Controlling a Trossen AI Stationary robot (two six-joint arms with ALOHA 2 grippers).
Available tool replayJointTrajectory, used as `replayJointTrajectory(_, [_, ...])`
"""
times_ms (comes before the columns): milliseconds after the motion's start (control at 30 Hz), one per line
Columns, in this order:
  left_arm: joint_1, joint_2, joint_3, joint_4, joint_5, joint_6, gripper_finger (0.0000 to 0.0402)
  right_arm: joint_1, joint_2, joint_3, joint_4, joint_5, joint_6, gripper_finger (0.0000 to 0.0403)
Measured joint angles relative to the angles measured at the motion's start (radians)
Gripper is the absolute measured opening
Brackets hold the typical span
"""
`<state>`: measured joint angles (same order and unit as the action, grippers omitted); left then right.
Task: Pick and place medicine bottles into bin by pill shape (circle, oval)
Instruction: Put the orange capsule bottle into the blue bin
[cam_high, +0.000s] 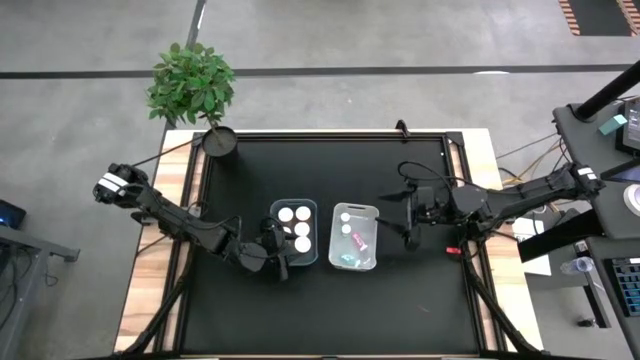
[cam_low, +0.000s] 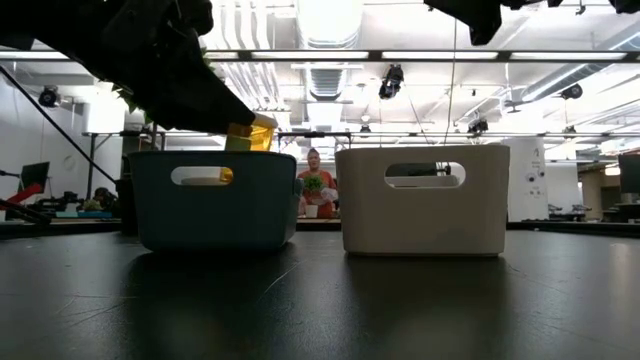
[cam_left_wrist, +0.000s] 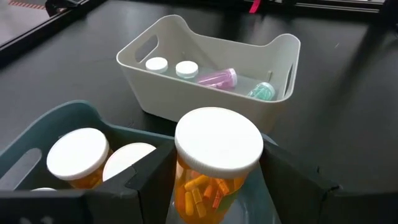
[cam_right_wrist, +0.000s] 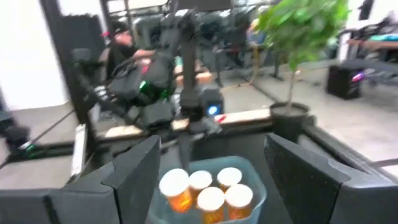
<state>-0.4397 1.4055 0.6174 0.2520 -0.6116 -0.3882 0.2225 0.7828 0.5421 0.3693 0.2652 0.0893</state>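
My left gripper (cam_high: 278, 254) is shut on an orange medicine bottle (cam_left_wrist: 214, 180) with a white cap, at the near end of the dark teal bin (cam_high: 277, 222). That bin holds several upright white-capped orange bottles (cam_left_wrist: 76, 155). The white bin (cam_high: 372, 212) beside it holds two small white-capped bottles (cam_left_wrist: 157, 64), a pink one (cam_left_wrist: 217, 78) lying down and a teal one (cam_left_wrist: 262, 91). My right gripper (cam_high: 408, 222) is open and empty, raised to the right of the white bin; it also shows in its own wrist view (cam_right_wrist: 217, 177). My left gripper pinches the bottle's orange body (cam_left_wrist: 186, 186), just below the cap, between its two fingers (cam_left_wrist: 140, 180). The fingers slant down from the table's left. The bottle stands about upright, partly raised, its lower end (cam_low: 250, 137) still below the teal bin's rim.
A potted plant (cam_high: 195, 85) stands at the table's far left corner. The two bins stand side by side at the table's middle. A small red thing (cam_high: 452, 249) lies near the right edge. A person (cam_low: 316, 165) is in the room far behind the table.
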Motion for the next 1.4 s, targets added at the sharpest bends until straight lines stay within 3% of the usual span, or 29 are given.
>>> replayJointTrajectory(267, [0.001,0.0,0.0,0.0,-0.004,0.0,0.0211,-0.055,-0.023,0.126,-0.012,0.215,-0.146,0.0276])
replayJointTrajectory(400, [0.002,0.0,0.0,0.0,-0.01,-0.001,0.0211,-0.052,-0.014,0.146,-0.024,0.176,-0.238,0.0276])
replayJointTrajectory(1400, [0.002,0.0,0.002,0.001,-0.012,0.0,0.0211,-0.057,-0.014,0.141,-0.028,0.18,-0.218,0.0232])
